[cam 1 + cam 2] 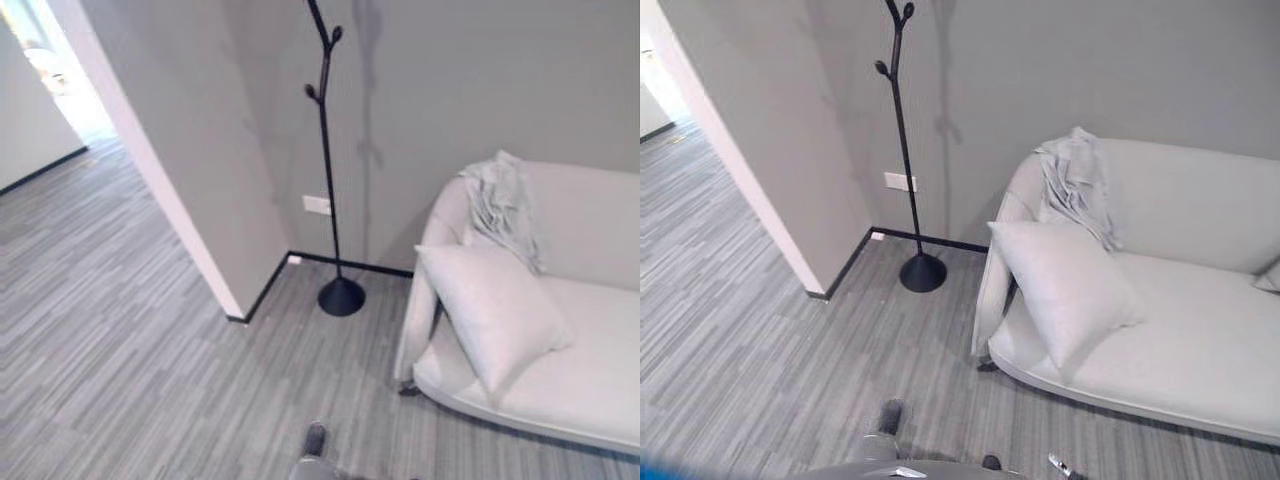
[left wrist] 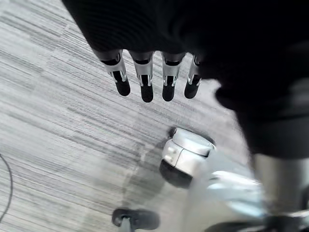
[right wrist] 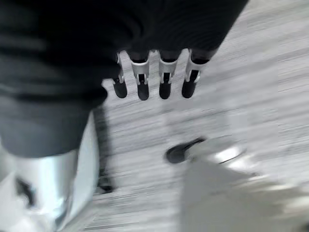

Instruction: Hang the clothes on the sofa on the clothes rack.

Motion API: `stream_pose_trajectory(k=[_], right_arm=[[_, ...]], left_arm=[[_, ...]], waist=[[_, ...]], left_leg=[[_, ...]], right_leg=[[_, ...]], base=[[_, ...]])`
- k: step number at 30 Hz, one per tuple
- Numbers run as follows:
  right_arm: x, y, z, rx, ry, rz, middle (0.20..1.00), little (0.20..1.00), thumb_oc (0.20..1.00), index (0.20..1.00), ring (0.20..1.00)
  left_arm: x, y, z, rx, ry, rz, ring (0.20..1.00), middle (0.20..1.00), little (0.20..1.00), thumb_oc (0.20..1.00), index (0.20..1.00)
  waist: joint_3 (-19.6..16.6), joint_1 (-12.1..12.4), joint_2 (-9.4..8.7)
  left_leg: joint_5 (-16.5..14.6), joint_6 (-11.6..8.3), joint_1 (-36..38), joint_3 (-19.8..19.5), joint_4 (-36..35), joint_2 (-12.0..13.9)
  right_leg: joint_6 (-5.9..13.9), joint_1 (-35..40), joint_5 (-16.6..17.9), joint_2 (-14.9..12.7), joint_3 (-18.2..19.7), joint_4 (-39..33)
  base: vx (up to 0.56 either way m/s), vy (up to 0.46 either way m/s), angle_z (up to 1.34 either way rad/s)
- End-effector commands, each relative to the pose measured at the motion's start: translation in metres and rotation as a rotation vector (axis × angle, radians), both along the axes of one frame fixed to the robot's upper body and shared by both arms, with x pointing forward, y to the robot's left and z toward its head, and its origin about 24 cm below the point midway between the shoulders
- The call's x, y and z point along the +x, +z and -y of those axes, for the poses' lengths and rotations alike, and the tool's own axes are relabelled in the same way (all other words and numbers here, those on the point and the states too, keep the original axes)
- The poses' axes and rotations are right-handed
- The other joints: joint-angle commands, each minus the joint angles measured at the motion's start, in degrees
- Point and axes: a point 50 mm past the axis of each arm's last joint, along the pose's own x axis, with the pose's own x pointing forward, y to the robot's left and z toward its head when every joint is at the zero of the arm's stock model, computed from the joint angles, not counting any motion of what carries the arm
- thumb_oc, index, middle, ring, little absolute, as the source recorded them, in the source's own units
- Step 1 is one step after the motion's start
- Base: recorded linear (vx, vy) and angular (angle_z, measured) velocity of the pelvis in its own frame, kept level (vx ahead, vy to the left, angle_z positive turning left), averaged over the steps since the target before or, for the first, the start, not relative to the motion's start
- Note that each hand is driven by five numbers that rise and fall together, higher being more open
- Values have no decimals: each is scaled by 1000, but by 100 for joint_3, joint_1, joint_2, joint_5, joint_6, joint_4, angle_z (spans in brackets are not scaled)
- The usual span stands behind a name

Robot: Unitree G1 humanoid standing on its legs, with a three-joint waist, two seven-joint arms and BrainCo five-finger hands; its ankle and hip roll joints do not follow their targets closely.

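Approach toward sofa, both hands hanging empty.
Pale grey garment (image 1: 1077,186) is draping the cream sofa's (image 1: 1200,340) arm at two o'clock, right of the black rack (image 1: 908,160); left hand (image 2: 145,77) and right hand (image 3: 154,79) are dangling straight-fingered; step closer before reaching.

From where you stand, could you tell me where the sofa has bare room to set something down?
The sofa seat is bare to the right of the pillow, up to a cushion corner at the far right edge. The left end is crowded: the pillow leans there, with the grey garment draped over the backrest behind it.
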Motion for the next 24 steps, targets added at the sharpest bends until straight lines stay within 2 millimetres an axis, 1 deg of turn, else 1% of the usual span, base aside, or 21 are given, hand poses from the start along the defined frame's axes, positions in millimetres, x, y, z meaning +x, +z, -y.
stream_pose_trajectory(k=[1, 2, 3, 4, 5, 7, 8, 9, 10, 11, 12, 13, 15, 16, 17, 18, 20, 21, 22, 23, 24], right_arm=[[-28, -9, -24, 83, 55, -106, 1000, 1000, 1000, 1000, 1000], [-28, -9, -24, 83, 55, -107, 1000, 1000, 1000, 1000, 1000], [-29, -10, -28, 99, 86, -115, 1000, 1000, 1000, 1000, 1000], [-29, -10, -28, 99, 86, -115, 1000, 1000, 1000, 1000, 1000], [-25, -10, -29, 98, 102, -107, 1000, 1000, 1000, 1000, 1000], [-25, -10, -29, 98, 102, -107, 1000, 1000, 1000, 1000, 1000], [-21, -10, -32, 105, 141, -96, 1000, 1000, 1000, 1000, 1000], [-18, -10, -35, 112, 167, -86, 1000, 1000, 1000, 1000, 1000], [-14, -10, -35, 114, 183, -71, 1000, 1000, 1000, 1000, 1000], [-6, -9, -35, 102, 198, -43, 1000, 1000, 1000, 1000, 1000], [-6, -9, -35, 102, 198, -44, 1000, 1000, 1000, 1000, 1000], [-3, -9, -35, 96, 207, -36, 1000, 1000, 1000, 1000, 1000], [0, -8, -35, 92, 219, -27, 1000, 1000, 1000, 1000, 1000], [0, -8, -35, 92, 219, -25, 1000, 1000, 1000, 1000, 1000], [-1, -8, -33, 89, 223, -28, 1000, 1000, 1000, 1000, 1000], [-1, -8, -33, 88, 223, -28, 1000, 1000, 1000, 1000, 1000], [-3, -8, -30, 81, 224, -30, 1000, 1000, 1000, 1000, 1000], [-3, -8, -29, 77, 220, -29, 1000, 1000, 1000, 1000, 1000], [-2, -7, -29, 74, 218, -27, 1000, 1000, 1000, 1000, 1000], [-4, -7, -28, 72, 216, -35, 1000, 1000, 1000, 1000, 1000], [-4, -7, -28, 72, 216, -35, 1000, 1000, 1000, 1000, 1000]], left_arm=[[39, 0, 6, 8, -172, 72, 1000, 1000, 1000, 1000, 1000], [39, 0, 6, 8, -172, 72, 1000, 1000, 1000, 1000, 1000], [43, 0, 9, 7, -280, 65, 1000, 1000, 1000, 1000, 1000], [43, 0, 9, 7, -280, 65, 1000, 1000, 1000, 1000, 1000], [42, 0, 11, -3, -326, 52, 1000, 1000, 1000, 1000, 1000], [42, 0, 11, -3, -326, 52, 1000, 1000, 1000, 1000, 1000], [34, -1, 11, -9, -337, 22, 1000, 1000, 1000, 1000, 1000], [25, -1, 8, -8, -353, -11, 1000, 1000, 1000, 1000, 1000], [18, -1, 6, -9, -351, -33, 1000, 1000, 1000, 1000, 1000], [11, -1, 3, -10, -332, -47, 1000, 1000, 1000, 1000, 1000], [11, -1, 3, -10, -332, -47, 1000, 1000, 1000, 1000, 1000], [10, -1, 3, -7, -331, -49, 1000, 1000, 1000, 1000, 1000], [9, -1, 3, -4, -334, -51, 1000, 1000, 1000, 1000, 1000], [9, -1, 3, -4, -337, -51, 1000, 1000, 1000, 1000, 1000], [8, -1, 6, -12, -357, -53, 1000, 1000, 1000, 1000, 1000], [8, -1, 6, -12, -357, -53, 1000, 1000, 1000, 1000, 1000], [11, -2, 11, -19, -401, -44, 1000, 1000, 1000, 1000, 1000], [16, -2, 14, -23, -434, -29, 1000, 1000, 1000, 1000, 1000], [20, -2, 15, -23, -460, -20, 1000, 1000, 1000, 1000, 1000], [29, -2, 19, -30, -526, -3, 1000, 1000, 1000, 1000, 1000], [29, -2, 19, -30, -526, -3, 1000, 1000, 1000, 1000, 1000]], waist=[[-542, -292, -40], [-536, -287, -50], [-568, -336, -52], [-570, -328, -53], [-524, -334, -22], [-520, -330, -23], [-484, -256, -10], [-482, -238, -23], [-508, -228, -38], [-540, -165, -74], [-530, -160, -76], [-542, -115, -96], [-526, -80, -144], [-513, -88, -177], [-508, -117, -216], [-493, -113, -212], [-436, -199, -192], [-377, -269, -175], [-329, -309, -166], [-280, -366, -190], [-274, -371, -189]], left_leg=[[1499, 52, -417, 183, -1576, -115], [1494, 55, -405, 192, -1576, -123], [1376, 213, -196, 279, -1576, -336], [1374, 214, -194, 287, -1576, -336], [1234, 378, 47, 254, -1576, -586], [1232, 379, 53, 259, -1576, -587], [1069, 512, 277, 55, -1551, -764], [1017, 590, 324, -19, -1512, -826], [971, 649, 339, 1, -1503, -863], [930, 760, 295, 92, -1482, -941], [918, 759, 310, 99, -1478, -941], [910, 782, 282, 60, -1462, -1018], [831, 833, 423, -82, -1452, -1188], [789, 857, 538, -95, -1472, -1249], [723, 882, 713, -97, -1517, -1331], [718, 883, 734, -94, -1520, -1328], [656, 901, 869, -177, -1559, -1371], [628, 907, 923, -252, -1565, -1376], [610, 908, 961, -305, -1560, -1377], [546, 911, 1021, -424, -1509, -1385], [545, 911, 1028, -430, -1508, -1385]], right_leg=[[814, 988, 152, -808, -296, 148], [817, 998, 149, -820, -292, 144], [832, 720, 519, -1060, -248, 423], [833, 714, 515, -1062, -240, 429], [750, 404, 1267, -1358, -262, 855], [751, 408, 1267, -1360, -258, 854], [650, 370, 1417, -1460, -456, 967], [609, 374, 1283, -1315, -512, 963], [592, 427, 1008, -1134, -554, 829], [545, 317, 588, -606, -593, 623], [544, 323, 572, -606, -586, 639], [526, 248, 464, -346, -616, 508], [435, 118, 385, 134, -651, 350], [389, 40, 429, 361, -629, 266], [363, -29, 539, 646, -555, 70], [363, -8, 539, 649, -552, 66], [353, -193, 671, 839, -427, 35], [362, -341, 752, 901, -370, 65], [380, -413, 806, 909, -357, 74], [350, -412, 856, 848, -417, 46], [350, -403, 854, 847, -423, 44]], base=[[71, 409, -102], [87, 731, -59], [25, 325, -11], [44, 606, -35], [23, 282, -56], [33, 251, -86], [62, 317, -88], [71, 386, -66], [19, 289, -14], [3, 192, -24], [-8, 171, -41], [14, 98, -65], [56, 119, -101], [150, 104, -92], [126, 76, -48], [142, 63, 35], [130, 33, 18], [144, 8, 1], [232, -55, 21], [173, -56, 29], [274, -82, 28]])
